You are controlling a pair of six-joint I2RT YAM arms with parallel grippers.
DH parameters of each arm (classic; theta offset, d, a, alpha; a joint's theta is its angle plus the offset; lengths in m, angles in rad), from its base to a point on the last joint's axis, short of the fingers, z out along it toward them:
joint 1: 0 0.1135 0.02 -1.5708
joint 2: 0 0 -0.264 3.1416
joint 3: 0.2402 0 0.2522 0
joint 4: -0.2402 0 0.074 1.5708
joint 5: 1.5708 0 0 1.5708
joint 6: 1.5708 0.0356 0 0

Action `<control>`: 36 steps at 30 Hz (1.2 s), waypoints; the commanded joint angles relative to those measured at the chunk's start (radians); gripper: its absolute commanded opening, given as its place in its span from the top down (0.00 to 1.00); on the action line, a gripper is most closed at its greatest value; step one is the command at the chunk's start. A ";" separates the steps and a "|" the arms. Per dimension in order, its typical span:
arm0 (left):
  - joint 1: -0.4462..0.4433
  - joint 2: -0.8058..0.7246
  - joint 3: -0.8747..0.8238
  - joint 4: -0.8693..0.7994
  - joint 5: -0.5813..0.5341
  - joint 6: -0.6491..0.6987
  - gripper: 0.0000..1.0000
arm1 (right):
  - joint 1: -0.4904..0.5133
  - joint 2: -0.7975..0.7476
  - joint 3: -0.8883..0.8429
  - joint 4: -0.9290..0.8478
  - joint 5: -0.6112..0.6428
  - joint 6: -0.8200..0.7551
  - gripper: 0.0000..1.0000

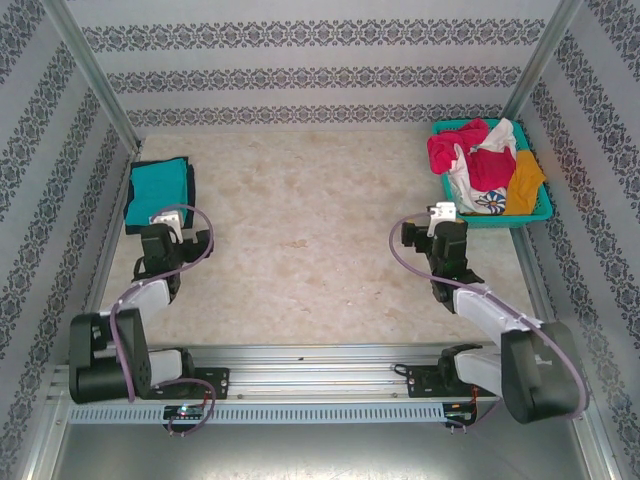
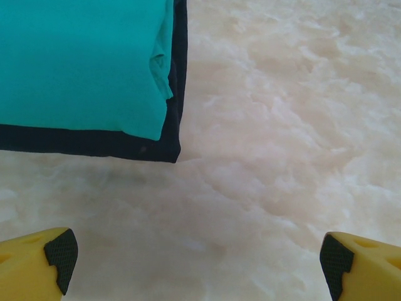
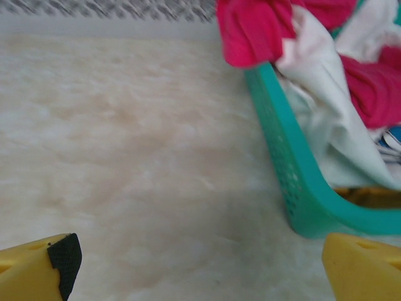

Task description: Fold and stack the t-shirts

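Observation:
A folded teal t-shirt point(image 1: 158, 190) point(image 2: 81, 63) lies on a folded dark navy t-shirt point(image 1: 188, 188) point(image 2: 94, 143) at the table's far left. My left gripper point(image 1: 172, 222) point(image 2: 197, 276) is open just in front of that stack, over bare table. A teal basket point(image 1: 520, 218) point(image 3: 294, 169) at the far right holds crumpled magenta point(image 1: 452, 148) point(image 3: 257, 28), white point(image 1: 470, 188) point(image 3: 326, 94) and orange point(image 1: 524, 182) t-shirts. My right gripper point(image 1: 428, 224) point(image 3: 197, 276) is open with nothing between its fingers, left of the basket's near corner.
The marbled beige tabletop point(image 1: 300, 230) spreads between the stack and the basket. Patterned walls point(image 1: 300, 70) with metal corner posts close in the back and sides. A metal rail point(image 1: 310, 365) with both arm bases runs along the near edge.

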 commanded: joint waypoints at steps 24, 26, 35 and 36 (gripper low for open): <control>-0.168 0.271 -0.020 0.502 -0.114 0.084 0.00 | -0.131 0.314 -0.001 0.404 -0.169 0.015 0.02; -0.168 0.283 -0.032 0.550 -0.117 0.085 0.00 | -0.131 0.315 0.002 0.403 -0.173 0.013 0.02; -0.168 0.280 -0.031 0.537 -0.123 0.081 0.00 | -0.131 0.316 0.002 0.401 -0.173 0.011 0.02; -0.168 0.280 -0.029 0.534 -0.114 0.083 0.00 | -0.131 0.315 0.002 0.401 -0.172 0.011 0.02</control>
